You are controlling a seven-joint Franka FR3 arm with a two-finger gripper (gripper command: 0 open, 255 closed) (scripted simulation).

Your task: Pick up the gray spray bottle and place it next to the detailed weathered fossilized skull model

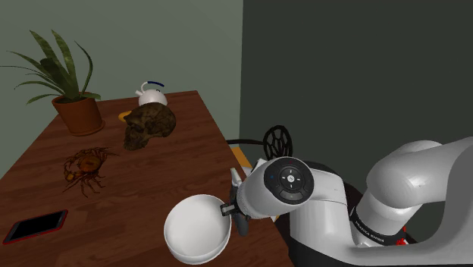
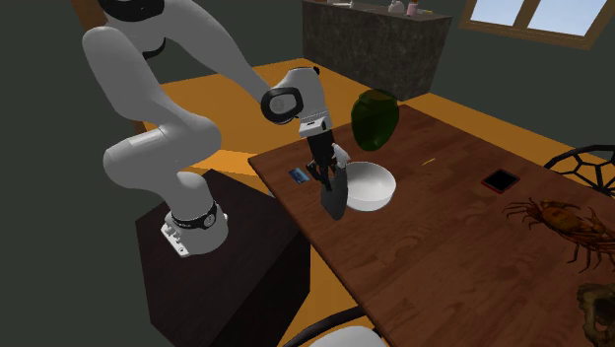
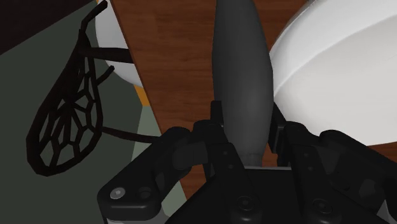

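The bench [image 1: 174,152] is dark reddish-brown wood. In the shoulder view a pale green wall [image 1: 151,38] fills the upper left and a darker green one [image 1: 341,68] the upper right. The second exterior view shows an orange floor [image 2: 473,99] beyond the bench and a window [image 2: 537,15] at the upper right corner.

The black fingers [image 3: 278,130] are drawn in partway and clasp the dark gray spray bottle [image 3: 238,76] between them, one pressing on each side of its body. In the second exterior view the spray bottle [image 2: 335,197] hangs below the hand at the centre of the frame. It is just beside the white bowl [image 2: 370,187] and close to the bench edge nearest the stand. Whether its lower end touches the wood cannot be told.

There is one of each thing:
- One spray bottle.
- One white bowl [image 1: 197,227], at the lower middle of the shoulder view.
- One dark brown skull [image 1: 149,125], at that view's upper middle, well apart from the bottle.
- One white kettle [image 1: 151,95], just behind the skull.
- One orange-brown crab [image 1: 85,168], at the left.
- One phone [image 1: 36,226] with a red edge, at the lower left.
- One potted plant [image 1: 76,114], at the upper left.
- One dark green rounded object [image 2: 375,118], behind the bowl in the second exterior view.

A black wire chair back [image 1: 277,141] stands past the bench's right edge in the shoulder view.
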